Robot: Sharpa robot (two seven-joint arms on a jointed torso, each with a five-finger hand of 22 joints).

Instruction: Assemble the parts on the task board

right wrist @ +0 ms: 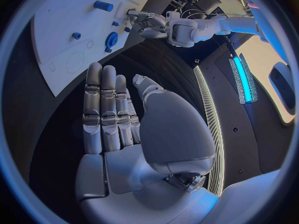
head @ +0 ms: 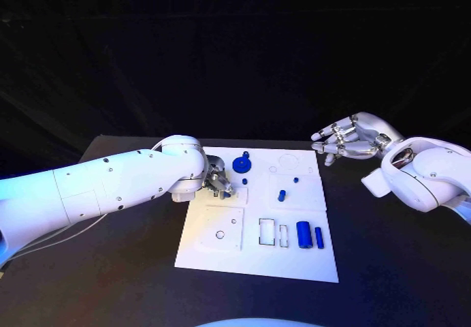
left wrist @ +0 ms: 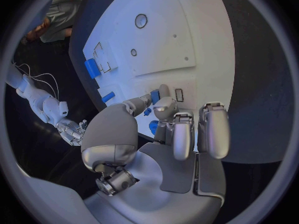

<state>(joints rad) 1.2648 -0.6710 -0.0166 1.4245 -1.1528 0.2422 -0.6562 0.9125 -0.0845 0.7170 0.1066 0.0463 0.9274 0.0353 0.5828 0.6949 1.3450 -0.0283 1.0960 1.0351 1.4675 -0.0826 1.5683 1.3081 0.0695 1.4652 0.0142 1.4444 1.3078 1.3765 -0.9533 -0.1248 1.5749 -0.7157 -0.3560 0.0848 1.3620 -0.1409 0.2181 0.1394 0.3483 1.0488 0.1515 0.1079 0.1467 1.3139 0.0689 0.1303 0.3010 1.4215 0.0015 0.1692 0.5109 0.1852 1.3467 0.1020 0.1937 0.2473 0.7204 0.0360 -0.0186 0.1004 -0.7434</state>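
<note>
The white task board (head: 257,253) lies in the middle of the black table. My left hand (head: 218,182) is at its left edge, fingers pointing down above the board. In the left wrist view the thumb and a finger (left wrist: 163,92) pinch a small blue part (left wrist: 154,95). My right hand (head: 348,139) hovers above the board's back right corner, fingers straight and holding nothing; the palm (right wrist: 124,129) faces the right wrist camera. A round blue part (head: 241,165), a blue peg (head: 282,195) and two blue cylinders (head: 304,234) rest on the board.
Rectangular slots (head: 267,231) and a square plate with a hole (head: 220,230) take up the board's front half. Black table (head: 118,272) surrounds the board. A bright light strip (right wrist: 209,119) runs past the table in the right wrist view.
</note>
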